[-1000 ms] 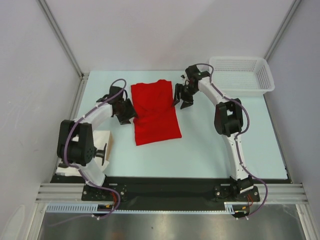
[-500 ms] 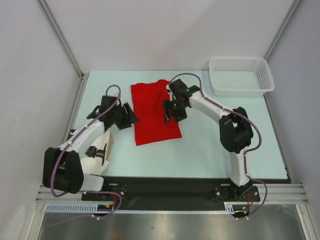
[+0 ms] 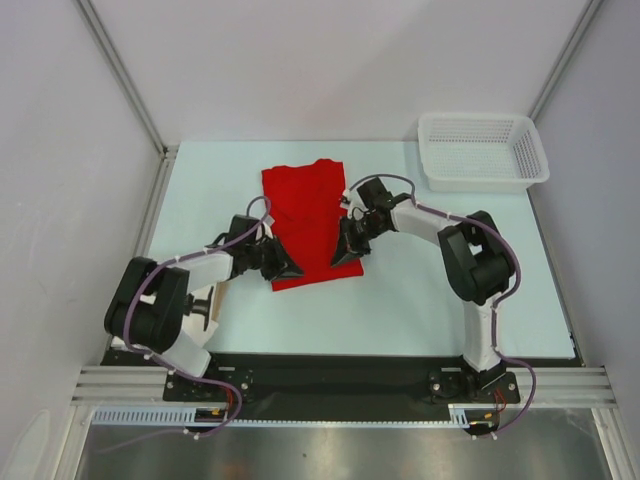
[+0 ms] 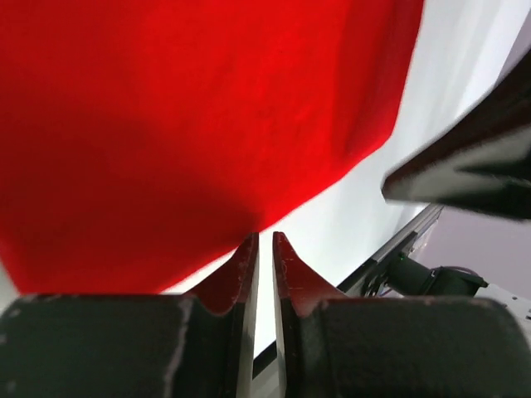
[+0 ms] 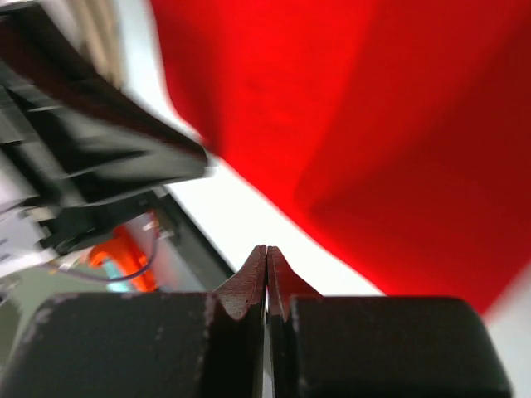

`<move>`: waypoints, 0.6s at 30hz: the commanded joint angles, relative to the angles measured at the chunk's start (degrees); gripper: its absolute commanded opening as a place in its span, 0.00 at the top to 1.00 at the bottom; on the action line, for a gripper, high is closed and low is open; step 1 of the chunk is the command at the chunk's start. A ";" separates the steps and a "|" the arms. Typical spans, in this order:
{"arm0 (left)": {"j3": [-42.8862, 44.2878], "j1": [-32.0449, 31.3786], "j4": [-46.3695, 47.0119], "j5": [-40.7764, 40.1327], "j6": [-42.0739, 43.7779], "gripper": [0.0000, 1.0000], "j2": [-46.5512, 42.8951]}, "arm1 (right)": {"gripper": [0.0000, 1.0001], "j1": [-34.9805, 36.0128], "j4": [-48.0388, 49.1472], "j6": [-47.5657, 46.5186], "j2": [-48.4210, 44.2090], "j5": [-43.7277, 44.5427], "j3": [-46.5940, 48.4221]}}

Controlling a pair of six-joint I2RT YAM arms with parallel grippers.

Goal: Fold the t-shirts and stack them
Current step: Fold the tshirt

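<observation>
A bright red t-shirt, folded lengthwise into a long strip, lies on the pale table. My left gripper sits low at its near edge, left of the middle. In the left wrist view the left gripper shows only a thin slit, with its tips at the hem of the t-shirt. Whether it pinches cloth is unclear. My right gripper is at the near edge, right of the middle. In the right wrist view the right gripper is shut over bare table, and the t-shirt lies just beyond its tips.
A white mesh basket stands at the far right of the table. A white and tan object lies under the left arm near the left edge. The two grippers face each other, less than half a shirt's width apart.
Both arms have swung from the shirt's far half down to its near edge. Both sets of jaws have closed from wide open.
</observation>
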 commanded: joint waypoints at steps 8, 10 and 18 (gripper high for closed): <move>5.19 -0.32 -5.06 -1.44 2.24 0.88 4.59 | 0.97 4.62 -1.67 -0.65 11.70 -17.70 11.70; 4.75 -0.32 -5.59 -1.97 2.85 0.88 4.24 | 0.97 5.50 -3.87 -1.01 13.82 -18.14 13.90; 3.52 0.03 -4.88 -2.33 3.73 0.88 6.87 | 0.98 6.56 -6.52 -2.85 18.58 -18.32 16.82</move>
